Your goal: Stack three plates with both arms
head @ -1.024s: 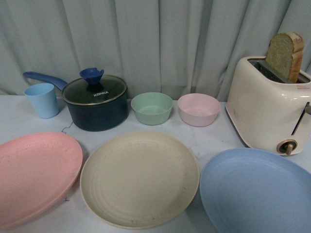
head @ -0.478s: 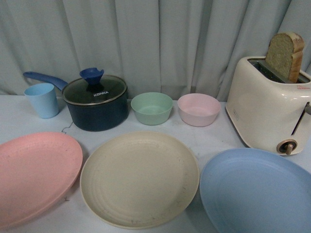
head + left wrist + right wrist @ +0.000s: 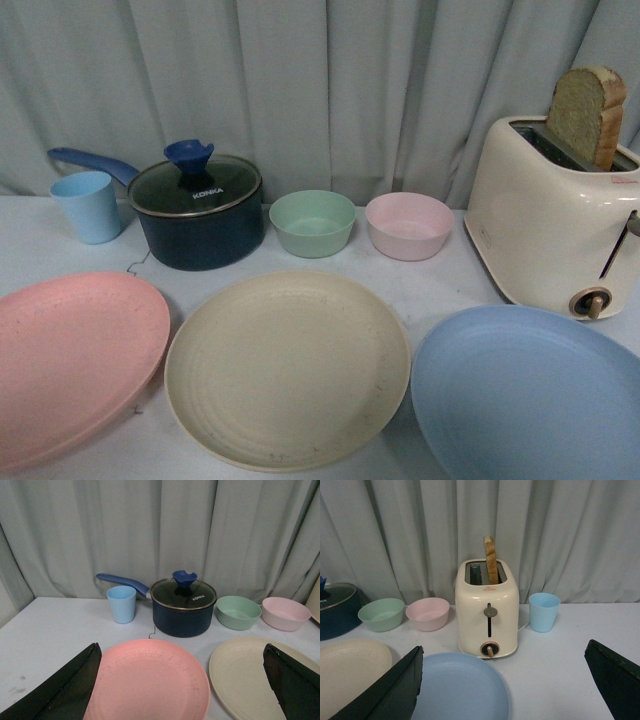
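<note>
Three plates lie side by side along the table's front, none overlapping. The pink plate is on the left, the cream plate in the middle, the light blue plate on the right. No arm shows in the front view. My left gripper hangs open above the pink plate, with the cream plate under one of its fingers. My right gripper is open too, well clear of the light blue plate; the cream plate's edge shows beside it.
Behind the plates stand a light blue cup, a dark blue lidded saucepan, a green bowl, a pink bowl and a cream toaster with bread in it. A second blue cup stands beyond the toaster. Grey curtains close the back.
</note>
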`<state>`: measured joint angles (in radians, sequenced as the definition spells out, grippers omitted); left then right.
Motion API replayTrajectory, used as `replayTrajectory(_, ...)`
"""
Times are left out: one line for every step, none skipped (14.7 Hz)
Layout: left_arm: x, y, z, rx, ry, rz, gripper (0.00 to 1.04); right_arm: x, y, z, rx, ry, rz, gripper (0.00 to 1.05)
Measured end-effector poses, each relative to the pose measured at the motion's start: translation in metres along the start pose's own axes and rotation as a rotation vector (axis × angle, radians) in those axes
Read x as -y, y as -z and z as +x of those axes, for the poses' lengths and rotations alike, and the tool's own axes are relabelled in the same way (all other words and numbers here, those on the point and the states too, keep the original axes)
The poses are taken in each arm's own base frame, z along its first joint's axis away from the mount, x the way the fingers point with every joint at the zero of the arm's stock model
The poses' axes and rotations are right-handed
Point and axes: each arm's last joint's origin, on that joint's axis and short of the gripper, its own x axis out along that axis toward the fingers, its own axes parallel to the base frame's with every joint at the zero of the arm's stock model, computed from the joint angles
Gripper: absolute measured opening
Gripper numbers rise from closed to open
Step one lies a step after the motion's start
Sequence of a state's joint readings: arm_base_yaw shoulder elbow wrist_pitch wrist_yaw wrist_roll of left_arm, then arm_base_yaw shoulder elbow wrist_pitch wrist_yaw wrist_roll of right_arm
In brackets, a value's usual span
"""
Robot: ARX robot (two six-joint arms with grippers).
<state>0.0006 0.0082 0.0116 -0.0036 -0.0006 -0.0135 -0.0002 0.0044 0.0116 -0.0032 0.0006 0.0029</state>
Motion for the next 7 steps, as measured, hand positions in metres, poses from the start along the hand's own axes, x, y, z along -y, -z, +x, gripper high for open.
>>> replayTrajectory(0.0000,0.0000,0.0000,0.000,0.000,0.000,0.98,0.0000,0.0000,0.0000,0.000,0.000,0.000,0.98)
replayTrajectory(0.0000,0.0000,0.0000,0.000,0.000,0.000,0.98,0.0000,0.0000,0.0000,0.000,0.000,0.000,0.98)
replayTrajectory(0.0000,0.0000,0.0000,0.000,0.000,0.000,0.98,0.0000,0.0000,0.0000,0.000,0.000,0.000,0.98)
replayTrajectory(0.0000,0.0000,0.0000,0.000,0.000,0.000,0.98,0.0000,0.0000,0.0000,0.000,0.000,0.000,0.98)
replayTrajectory(0.0000,0.0000,0.0000,0.000,0.000,0.000,0.98,0.0000,0.0000,0.0000,0.000,0.000,0.000,0.98)
replayTrajectory(0.0000,0.0000,0.0000,0.000,0.000,0.000,0.98,0.0000,0.0000,0.0000,0.000,0.000,0.000,0.98)
replayTrajectory(0.0000,0.0000,0.0000,0.000,0.000,0.000,0.98,0.0000,0.0000,0.0000,0.000,0.000,0.000,0.98)
